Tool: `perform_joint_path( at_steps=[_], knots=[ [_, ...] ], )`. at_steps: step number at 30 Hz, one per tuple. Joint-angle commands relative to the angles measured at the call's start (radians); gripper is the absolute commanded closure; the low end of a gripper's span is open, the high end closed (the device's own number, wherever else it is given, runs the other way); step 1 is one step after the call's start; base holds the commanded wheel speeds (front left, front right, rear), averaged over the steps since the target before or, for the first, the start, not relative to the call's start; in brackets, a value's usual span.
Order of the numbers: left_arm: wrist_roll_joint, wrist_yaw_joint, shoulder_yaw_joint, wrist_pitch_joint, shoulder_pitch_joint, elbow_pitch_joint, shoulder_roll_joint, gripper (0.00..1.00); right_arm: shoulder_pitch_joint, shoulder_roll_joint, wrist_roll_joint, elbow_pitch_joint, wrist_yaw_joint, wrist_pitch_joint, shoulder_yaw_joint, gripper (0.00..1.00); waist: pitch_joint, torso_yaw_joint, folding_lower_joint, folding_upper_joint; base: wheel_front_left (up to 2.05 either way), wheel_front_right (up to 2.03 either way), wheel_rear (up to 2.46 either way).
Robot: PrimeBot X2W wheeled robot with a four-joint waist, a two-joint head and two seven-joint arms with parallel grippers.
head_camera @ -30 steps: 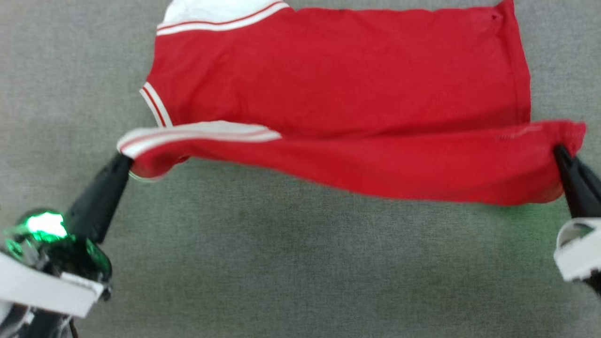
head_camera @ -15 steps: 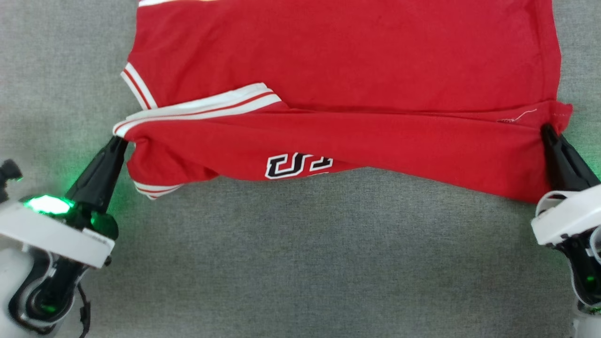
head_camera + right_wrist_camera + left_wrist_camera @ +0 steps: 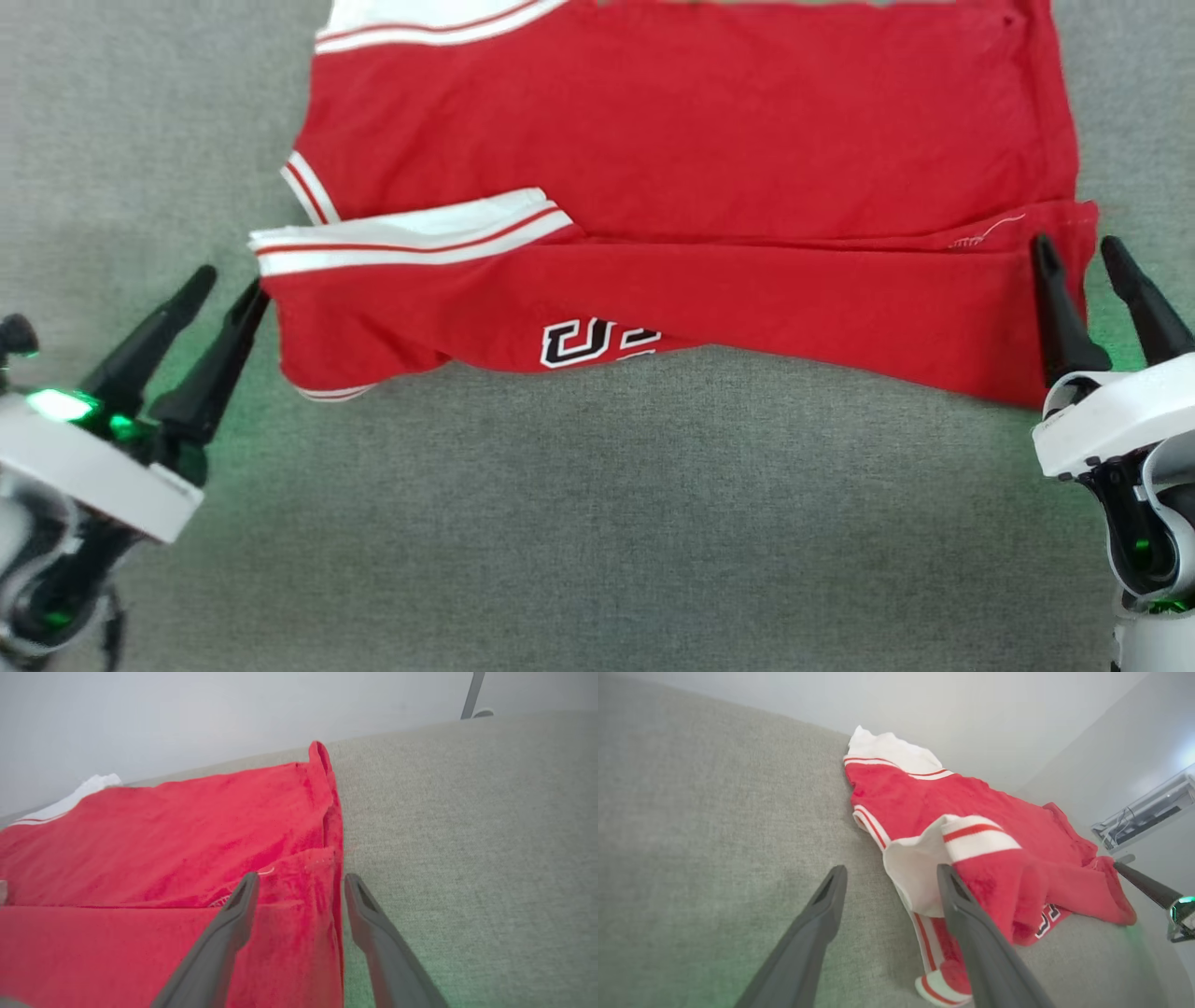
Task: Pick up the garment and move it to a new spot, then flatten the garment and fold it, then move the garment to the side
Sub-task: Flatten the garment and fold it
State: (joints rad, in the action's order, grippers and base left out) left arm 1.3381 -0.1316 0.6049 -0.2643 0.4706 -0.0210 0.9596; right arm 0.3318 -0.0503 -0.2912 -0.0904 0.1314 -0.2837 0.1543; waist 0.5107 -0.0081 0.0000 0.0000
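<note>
**A:** Two grippers, both with fingers spread wide. What's on the left?

**B:** At 8 o'clock in the head view, the left gripper holds nothing. Its inner fingertip is just beside the folded white sleeve.

**A:** And the shirt?

**B:** The red shirt lies on the grey desk, from the centre up to 12 o'clock. Its near edge is folded over the body. Black letters peek out along the fold's 6 o'clock edge.

**A:** And the right side?

**B:** At 4 o'clock, the right gripper has its fingers parted, gripping nothing. They straddle the shirt's hem corner, one finger over red cloth and the other over bare desk. I cannot tell whether they touch the cloth.
</note>
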Motion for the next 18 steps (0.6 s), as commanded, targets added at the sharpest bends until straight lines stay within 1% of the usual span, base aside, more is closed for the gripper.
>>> perform_joint_path(
  at_steps=[1, 5, 9, 11, 13, 14, 16, 18],
  knots=[
    [0.011, 0.002, 0.019, 0.001, 0.020, 0.014, 0.044, 0.00, -0.018, 0.000, -0.006, -0.003, -0.002, 0.015, 0.003, 0.00, -0.040, 0.004, 0.0000, 0.0000, 0.00, 0.00, 0.00],
    [0.011, 0.002, 0.067, 0.028, 0.057, 0.019, 0.147, 0.00, -0.015, 0.000, -0.011, 0.002, -0.002, 0.031, 0.008, 0.00, -0.067, 0.003, 0.0000, 0.0000, 0.00, 0.00, 0.00],
    [0.073, 0.002, 0.089, 0.122, 0.112, 0.028, 0.217, 0.00, -0.011, 0.000, -0.012, 0.002, -0.002, 0.037, 0.000, 0.00, -0.082, -0.002, 0.0000, 0.0000, 0.00, 0.00, 0.00],
    [0.112, 0.002, 0.102, 0.195, 0.135, 0.049, 0.241, 0.00, -0.012, 0.000, -0.011, -0.007, -0.002, 0.033, 0.000, 0.00, -0.086, -0.006, 0.0000, 0.0000, 0.00, 0.00, 0.00],
    [0.164, 0.002, 0.117, 0.282, 0.156, 0.078, 0.252, 0.00, -0.018, 0.000, -0.012, -0.014, -0.002, 0.031, -0.001, 0.00, -0.090, -0.011, 0.0000, 0.0000, 0.00, 0.00, 0.00],
    [0.194, 0.002, 0.128, 0.335, 0.161, 0.090, 0.257, 0.00, -0.021, 0.000, -0.013, -0.017, -0.002, 0.030, -0.002, 0.00, -0.091, -0.014, 0.0000, 0.0000, 0.00, 0.00, 0.00],
    [0.218, 0.002, 0.161, 0.453, 0.172, 0.118, 0.277, 0.00, -0.028, 0.000, -0.016, -0.020, -0.002, 0.037, -0.003, 0.00, -0.089, -0.023, 0.0000, 0.0000, 0.00, 0.00, 0.00],
    [0.242, 0.002, 0.193, 0.562, 0.185, 0.143, 0.279, 0.00, -0.031, 0.000, -0.020, -0.024, -0.002, 0.039, -0.009, 0.00, -0.085, -0.034, 0.0000, 0.0000, 0.00, 0.00, 0.00]
  ],
)
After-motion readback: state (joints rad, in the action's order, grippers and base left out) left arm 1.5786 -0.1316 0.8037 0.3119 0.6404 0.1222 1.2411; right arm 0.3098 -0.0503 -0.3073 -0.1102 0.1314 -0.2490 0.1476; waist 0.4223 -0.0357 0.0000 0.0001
